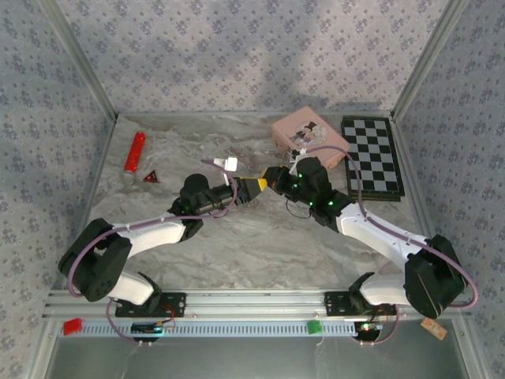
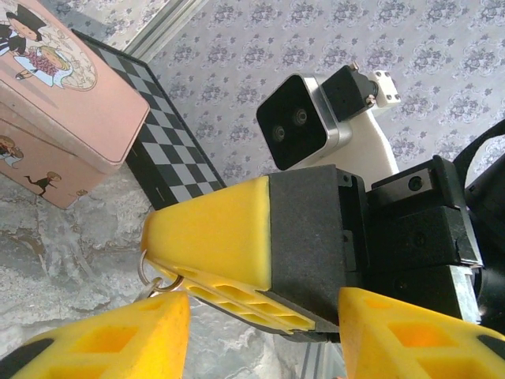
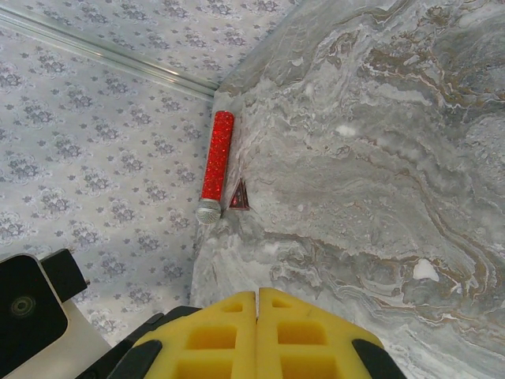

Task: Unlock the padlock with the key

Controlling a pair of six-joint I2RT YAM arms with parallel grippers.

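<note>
the right pincer (image 3: pixel 258 304) is pressing its yellow fingers (image 3: pixel 225 335) clenched above the mid-tabletop (image 1: pixel 260 245), thin silver loops (image 2: pixel 151 276) peeking at its tip; padlock shackle or key ring, i cannot tell. the left pincer (image 1: pixel 254 186) is gaping released beside them, pink cartoon box (image 2: pixel 55 118) behind.

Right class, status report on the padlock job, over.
Right gripper shut on metal ring. Left gripper open beside that tip. Padlock itself: cannot make out.

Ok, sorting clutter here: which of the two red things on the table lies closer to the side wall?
The long glittery red cylinder; the small dark-red triangle sits beside its silver end, further onto the table.
</note>
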